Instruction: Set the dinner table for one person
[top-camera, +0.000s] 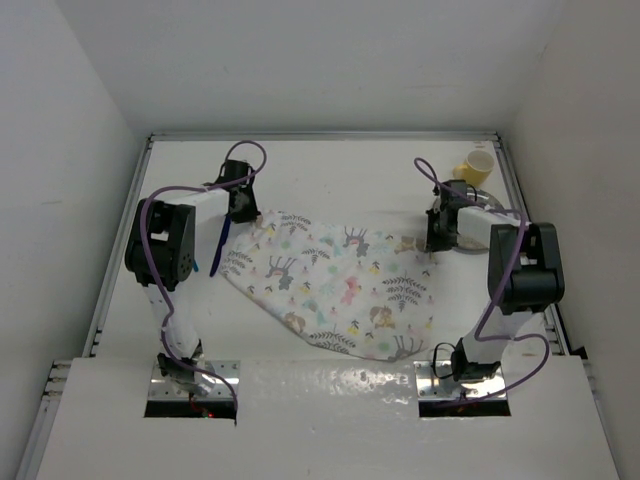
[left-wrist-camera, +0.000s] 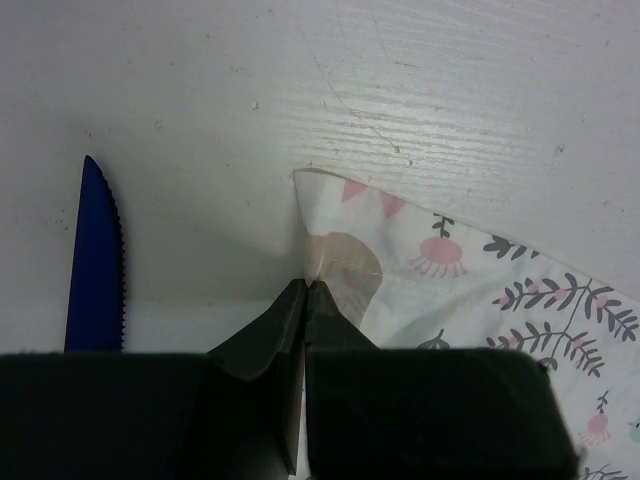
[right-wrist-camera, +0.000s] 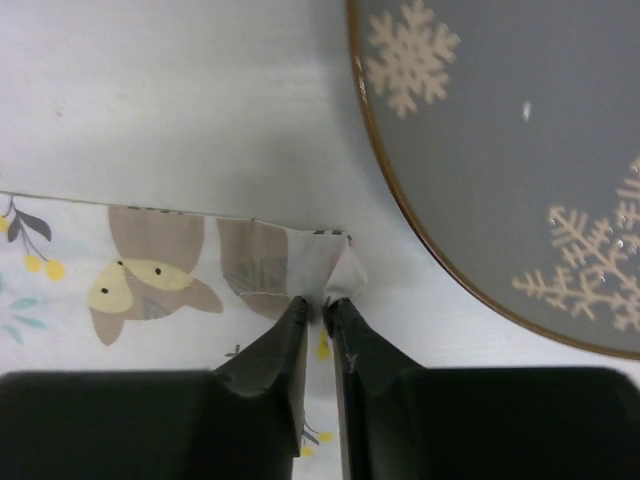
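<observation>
The dinner table (top-camera: 340, 170) is a large white top with metal rails. A white cloth mat (top-camera: 335, 280) printed with deer and leaves lies spread out across its middle. My left gripper (top-camera: 243, 208) is shut on the mat's far left corner (left-wrist-camera: 325, 255). My right gripper (top-camera: 432, 240) is shut on the mat's far right corner (right-wrist-camera: 330, 270). A blue knife (top-camera: 217, 245) lies left of the mat, and shows in the left wrist view (left-wrist-camera: 95, 265). A grey plate (right-wrist-camera: 520, 160) with snowflakes lies just right of the right gripper. A yellow cup (top-camera: 472, 168) stands at the far right.
Metal rails (top-camera: 120, 260) run along the table's edges, with white walls beyond them. The plate's rim (top-camera: 490, 205) shows beside the right arm near the right rail.
</observation>
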